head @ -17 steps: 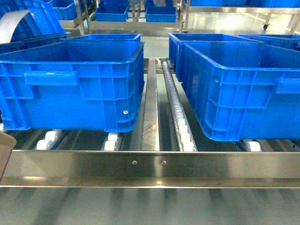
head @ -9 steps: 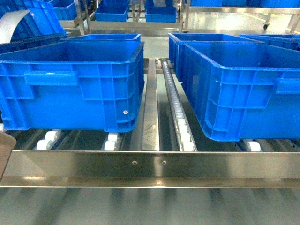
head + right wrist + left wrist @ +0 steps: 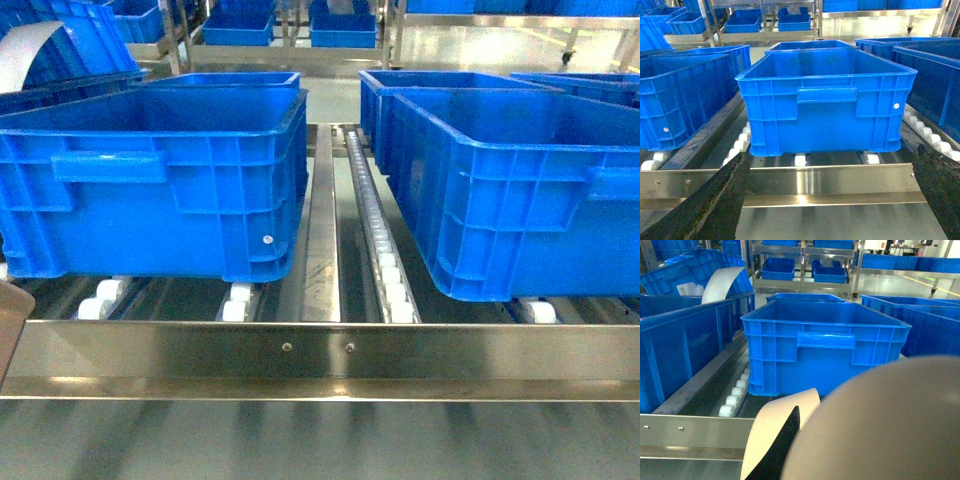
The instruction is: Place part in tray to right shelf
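The beige tray (image 3: 880,425) fills the lower right of the left wrist view, very close to the camera. One black finger (image 3: 782,445) of my left gripper (image 3: 796,426) presses against it, so the gripper is shut on the tray. A beige corner of the tray (image 3: 8,318) shows at the head view's left edge. The part is hidden. My right gripper (image 3: 832,200) is open, with only the steel front rail (image 3: 830,182) of the right shelf between its black fingers (image 3: 715,200). Neither gripper shows in the head view.
Large blue crates (image 3: 160,180) (image 3: 510,190) stand on the shelf's white rollers (image 3: 385,265) behind the front rail (image 3: 320,350). A steel divider (image 3: 322,230) runs between them. More crates and racks stand behind. A curved white sheet (image 3: 722,282) sticks out of a left crate.
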You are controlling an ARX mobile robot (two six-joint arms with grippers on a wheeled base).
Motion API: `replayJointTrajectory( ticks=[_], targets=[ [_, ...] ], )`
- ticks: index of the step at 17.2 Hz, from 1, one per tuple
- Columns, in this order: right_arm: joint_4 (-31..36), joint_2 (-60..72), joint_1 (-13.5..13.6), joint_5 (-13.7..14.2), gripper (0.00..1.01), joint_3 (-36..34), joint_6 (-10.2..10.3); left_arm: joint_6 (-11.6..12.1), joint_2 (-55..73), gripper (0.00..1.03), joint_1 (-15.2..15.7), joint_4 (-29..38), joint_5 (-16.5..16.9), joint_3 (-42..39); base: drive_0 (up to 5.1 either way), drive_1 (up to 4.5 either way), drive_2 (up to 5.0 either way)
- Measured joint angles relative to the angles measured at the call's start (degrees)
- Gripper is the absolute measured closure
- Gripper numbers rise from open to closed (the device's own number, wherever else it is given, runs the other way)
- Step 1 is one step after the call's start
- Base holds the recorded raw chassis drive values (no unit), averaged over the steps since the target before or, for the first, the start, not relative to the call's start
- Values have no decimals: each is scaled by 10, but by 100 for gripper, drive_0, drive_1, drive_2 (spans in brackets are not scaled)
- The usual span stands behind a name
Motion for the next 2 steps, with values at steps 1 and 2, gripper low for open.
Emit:
replayJointTrajectory(
  ticks=[1, 2],
  targets=[
    [0, 0, 0, 0, 3, 0, 0, 0, 0, 88, 0, 0, 0, 0, 0, 0, 0],
    [0, 0, 0, 0, 3, 0, 0, 0, 0, 88, 0, 0, 0, 0, 0, 0, 0]
  ],
)
